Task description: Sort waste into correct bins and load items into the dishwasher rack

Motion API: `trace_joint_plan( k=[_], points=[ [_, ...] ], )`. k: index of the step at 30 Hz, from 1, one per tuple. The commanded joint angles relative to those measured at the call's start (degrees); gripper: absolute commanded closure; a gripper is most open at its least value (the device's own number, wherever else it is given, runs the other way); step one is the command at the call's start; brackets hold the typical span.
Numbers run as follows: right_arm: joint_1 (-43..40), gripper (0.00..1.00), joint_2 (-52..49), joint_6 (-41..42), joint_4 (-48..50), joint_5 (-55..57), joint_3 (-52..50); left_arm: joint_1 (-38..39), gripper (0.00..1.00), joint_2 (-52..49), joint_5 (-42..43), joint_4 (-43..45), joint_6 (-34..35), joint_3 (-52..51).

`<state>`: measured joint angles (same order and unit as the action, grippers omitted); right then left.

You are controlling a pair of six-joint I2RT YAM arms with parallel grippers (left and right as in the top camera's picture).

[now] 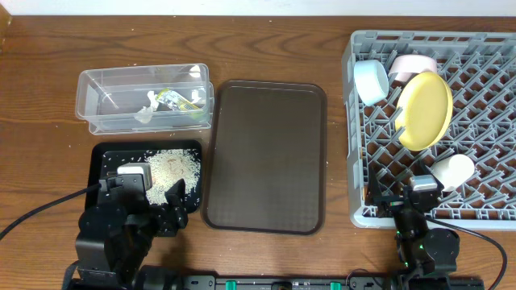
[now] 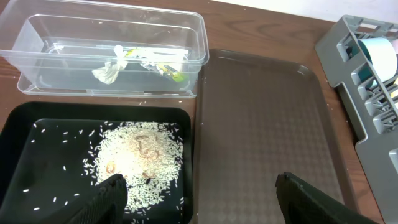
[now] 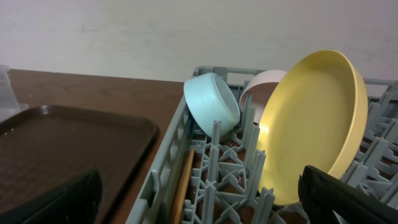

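The grey dishwasher rack (image 1: pixel 484 89) at the right holds the yellow plate (image 1: pixel 426 110) on edge, the light blue bowl (image 1: pixel 371 80), a pale pinkish bowl (image 1: pixel 413 64) and a small pale cup (image 1: pixel 451 171). A wooden chopstick (image 3: pixel 182 186) lies along the rack's left wall. The clear tub (image 1: pixel 145 98) holds the snack wrapper (image 2: pixel 165 67) and the white tissue (image 2: pixel 109 73). Rice (image 2: pixel 140 163) lies piled in the black tray (image 1: pixel 106 161). My left gripper (image 2: pixel 199 193) is open and empty over the black tray's right edge. My right gripper (image 3: pixel 199 193) is open and empty at the rack's front left corner.
The large dark brown serving tray (image 1: pixel 266 153) lies empty between the black tray and the rack. The wooden table (image 1: pixel 266 48) runs behind everything. Black cables trail from the cameras on both grippers.
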<state>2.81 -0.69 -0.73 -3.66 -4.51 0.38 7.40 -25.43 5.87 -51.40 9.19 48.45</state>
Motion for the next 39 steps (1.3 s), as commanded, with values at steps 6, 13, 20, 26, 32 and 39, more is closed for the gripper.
trace_joint_plan(
  k=[6,13,20,26,32,39],
  points=[
    [-0.5,0.01,0.3,-1.1,-0.2,-0.9,-0.1,0.1,0.21,0.1,0.1,0.1,0.5,0.0],
    [-0.5,0.01,0.3,-1.1,-0.2,-0.9,-0.1,-0.1,0.21,1.4,-1.5,-1.8,-0.2,-0.4],
    [-0.5,0.01,0.3,-1.1,-0.2,-0.9,-0.1,-2.1,0.21,11.0,-3.8,6.3,-0.2,-12.9],
    [-0.5,0.01,0.3,-1.1,-0.2,-0.9,-0.1,-4.5,0.21,21.0,-3.8,22.3,-0.2,-29.3],
    [-0.5,0.01,0.3,-1.1,-0.2,-0.9,-0.1,-5.7,0.21,25.3,-3.8,43.0,-1.1,-42.9],
    [-0.5,0.01,0.3,-1.1,-0.2,-0.9,-0.1,-5.8,0.21,25.4,-3.8,49.6,-6.6,-48.2]
  ],
)
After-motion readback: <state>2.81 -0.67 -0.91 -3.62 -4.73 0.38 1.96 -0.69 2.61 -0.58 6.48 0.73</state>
